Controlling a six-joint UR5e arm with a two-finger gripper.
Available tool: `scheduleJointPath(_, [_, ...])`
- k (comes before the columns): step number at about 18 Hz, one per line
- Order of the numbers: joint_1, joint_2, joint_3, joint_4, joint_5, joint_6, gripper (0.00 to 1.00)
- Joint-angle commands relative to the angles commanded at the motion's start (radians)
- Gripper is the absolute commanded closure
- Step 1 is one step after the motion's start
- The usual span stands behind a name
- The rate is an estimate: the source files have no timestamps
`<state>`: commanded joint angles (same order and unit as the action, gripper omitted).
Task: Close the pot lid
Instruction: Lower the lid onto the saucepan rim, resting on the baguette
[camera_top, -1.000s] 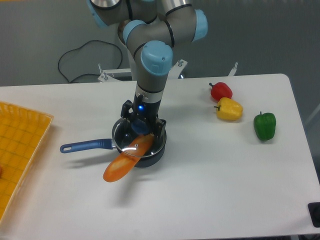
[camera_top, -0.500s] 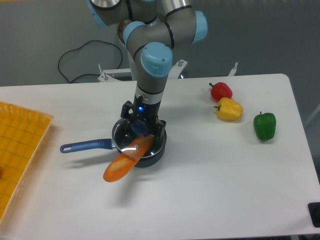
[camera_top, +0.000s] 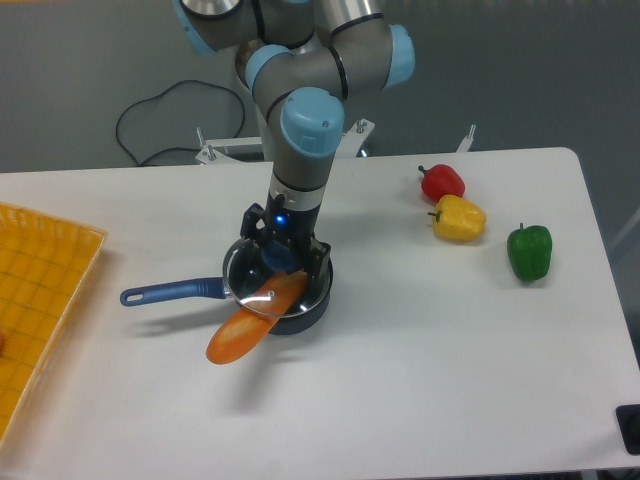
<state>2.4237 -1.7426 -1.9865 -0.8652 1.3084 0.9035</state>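
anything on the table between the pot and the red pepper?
No. In the fixed camera view, only bare white table lies between the pot and the red pepper; the yellow pepper sits just beyond, touching the red one.

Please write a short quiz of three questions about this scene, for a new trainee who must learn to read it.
1. True or false: the carrot lies fully inside the pot.
2. Which pepper is nearest to the right edge of the table? A) red pepper B) yellow pepper C) green pepper
3. Fill in: the gripper is at the blue knob of the ____.

Key
1. False. Its far end sticks out over the pot's rim, above the table.
2. C.
3. lid. The glass disc is over the pot, above the carrot; whether it sits flat cannot be told.
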Motion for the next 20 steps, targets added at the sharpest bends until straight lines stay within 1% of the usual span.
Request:
scheduleJointPath(4, [-0.008, -0.006, 0.002, 0.005, 0.011, -0.002, 0.57])
scheduleJointPath(8, [-0.008, -0.006, 0.002, 0.005, 0.011, -0.002, 0.53])
scheduleJointPath(14, [-0.008, -0.006, 0.002, 0.005, 0.022, 0.0, 0.43])
scheduleJointPath(16, [-0.008, -0.006, 0.002, 0.005, 0.028, 0.0, 0.42])
scheduleJointPath(20, [-0.009, -0.006, 0.002, 0.005, 0.031, 0.0, 0.35])
